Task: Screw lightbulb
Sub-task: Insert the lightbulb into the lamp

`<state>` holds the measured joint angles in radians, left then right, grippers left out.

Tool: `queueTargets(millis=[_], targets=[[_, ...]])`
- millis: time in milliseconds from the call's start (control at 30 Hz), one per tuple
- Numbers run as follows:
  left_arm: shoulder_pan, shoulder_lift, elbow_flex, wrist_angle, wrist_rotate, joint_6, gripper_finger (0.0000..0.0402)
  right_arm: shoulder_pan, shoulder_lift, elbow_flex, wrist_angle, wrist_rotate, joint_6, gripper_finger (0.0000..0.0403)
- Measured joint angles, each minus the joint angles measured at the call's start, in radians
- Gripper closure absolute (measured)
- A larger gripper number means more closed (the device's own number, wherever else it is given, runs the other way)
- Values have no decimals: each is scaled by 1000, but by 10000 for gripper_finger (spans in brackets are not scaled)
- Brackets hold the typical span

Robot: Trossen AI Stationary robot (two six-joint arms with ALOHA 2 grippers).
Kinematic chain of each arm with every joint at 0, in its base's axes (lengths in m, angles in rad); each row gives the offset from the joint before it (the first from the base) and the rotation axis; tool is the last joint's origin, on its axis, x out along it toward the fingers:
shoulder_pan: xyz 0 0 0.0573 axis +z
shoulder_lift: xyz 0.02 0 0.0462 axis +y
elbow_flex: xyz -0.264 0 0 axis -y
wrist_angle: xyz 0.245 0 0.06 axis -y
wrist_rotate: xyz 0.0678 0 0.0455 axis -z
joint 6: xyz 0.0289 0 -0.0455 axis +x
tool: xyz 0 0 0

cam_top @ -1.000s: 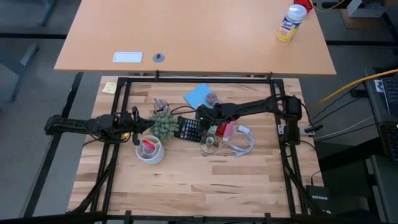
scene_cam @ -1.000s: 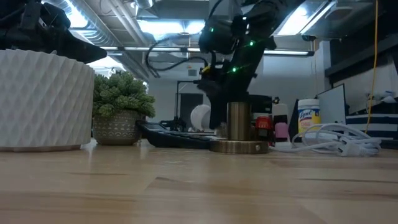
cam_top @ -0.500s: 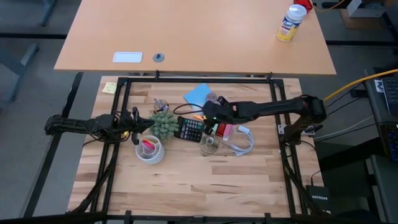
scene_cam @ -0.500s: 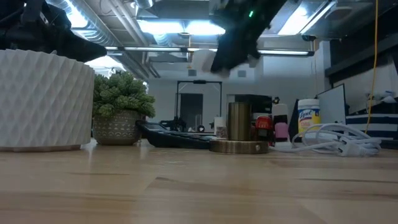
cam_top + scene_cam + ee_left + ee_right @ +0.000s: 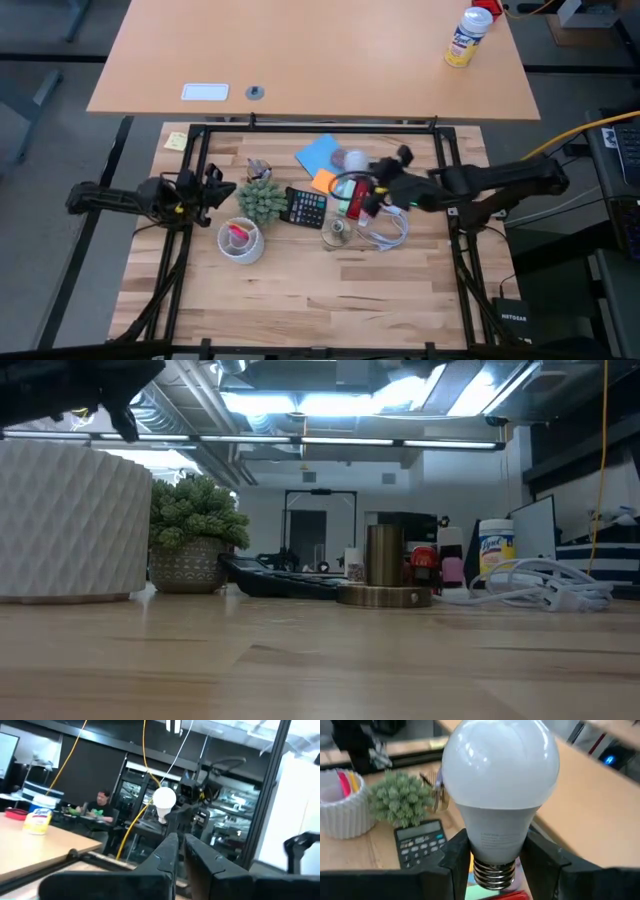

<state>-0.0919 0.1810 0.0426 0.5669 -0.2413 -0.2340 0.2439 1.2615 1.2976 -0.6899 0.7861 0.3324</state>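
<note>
The white lightbulb point(image 5: 353, 160) is in my right gripper point(image 5: 370, 176), high above the table's middle, just right of the blue note. It fills the right wrist view point(image 5: 500, 775), its screw end point(image 5: 492, 872) nearest the wrist. It also shows far off in the left wrist view point(image 5: 164, 800). A brass socket point(image 5: 383, 555) stands upright on its round base point(image 5: 336, 233), below the bulb and nearer the table's front edge. My left gripper point(image 5: 215, 190) is shut and empty at the table's left, beside the plant. My right gripper pinches the bulb's white neck point(image 5: 497, 840), just above the screw thread, between its two fingers point(image 5: 457, 860). The fingers come level from the table's right. The bulb is lifted clear, its round end pointing away from the wrist toward the table's left.
A small plant point(image 5: 262, 200), a black calculator point(image 5: 305, 207), a white ribbed cup point(image 5: 240, 240) with pens, a coiled white cable point(image 5: 388, 230), red and pink items point(image 5: 358, 207) and blue and orange notes point(image 5: 318, 152) crowd the table's middle. The near half is bare wood.
My right gripper has risen from beside the socket, out of the low view, and drawn back toward the table's right edge, carrying the bulb lifted clear. My left gripper has risen a little.
</note>
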Motion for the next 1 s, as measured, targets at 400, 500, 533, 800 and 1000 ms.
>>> queueTargets(millis=[400,500,533,800,1000], targets=[[0,707,400,131,2,119,380,208,-145,-272,-22,432,192,249],[4,877,505,133,-1,136,380,231,-172,-440,27,480,377,249],[8,929,536,133,-1,130,380,239,-179,-498,62,488,439,249],[35,1213,718,133,-5,41,380,307,-174,-912,725,505,511,249],[49,1269,751,133,-5,35,380,304,-166,-1077,1319,348,97,249]])
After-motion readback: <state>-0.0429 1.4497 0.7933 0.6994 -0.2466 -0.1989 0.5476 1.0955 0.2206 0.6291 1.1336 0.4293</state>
